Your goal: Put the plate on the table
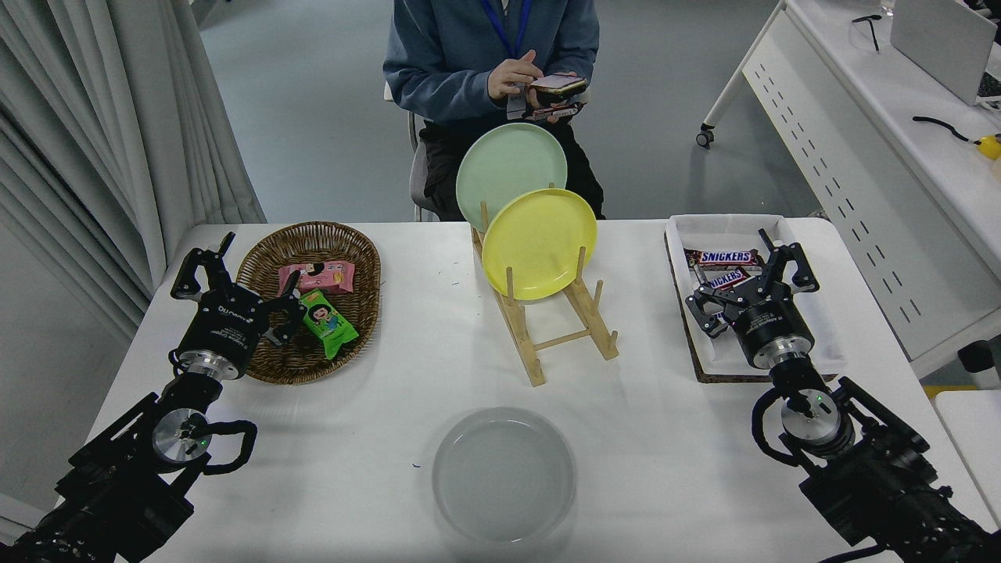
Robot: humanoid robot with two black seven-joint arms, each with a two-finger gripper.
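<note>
Desk (407, 407): white, matte, rounded corners.
Near edge, centre: light-grey plate (504, 474) — flat on the surface.
Middle: wooden rack (559, 332), standing upright.
Far left: wicker basket (270, 356) — near the corner.
Far right: white tray (813, 313) on a dark mat.
</note>
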